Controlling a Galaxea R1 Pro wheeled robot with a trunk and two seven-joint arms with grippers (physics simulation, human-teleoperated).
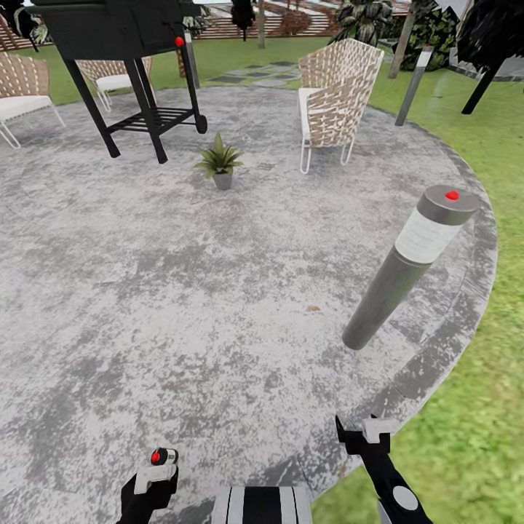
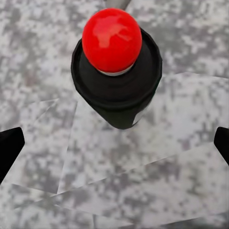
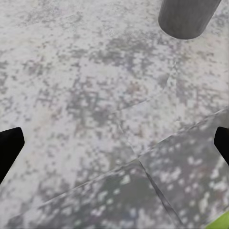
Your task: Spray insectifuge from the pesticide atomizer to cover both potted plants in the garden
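Observation:
The pesticide atomizer (image 2: 117, 81), seen top-down in the left wrist view, has a red ball cap on a dark body. It sits midway between my left gripper's (image 2: 114, 148) two black fingertips (image 2: 9, 145). They stand wide apart and touch nothing. In the head view the atomizer (image 1: 164, 457) shows just beyond my left gripper (image 1: 155, 474) near the bottom edge. One potted plant (image 1: 220, 161), a green rosette in a grey pot, stands on the paving (image 1: 182, 291) far ahead. My right gripper (image 1: 362, 434) (image 3: 114, 148) hangs open over bare paving.
A grey lamp post (image 1: 407, 269) (image 3: 186, 16) rises close on the right. A black grill cart (image 1: 138, 80) and wicker chairs (image 1: 336, 94) stand behind the plant. The lawn (image 1: 466, 407) borders the round paving on the right.

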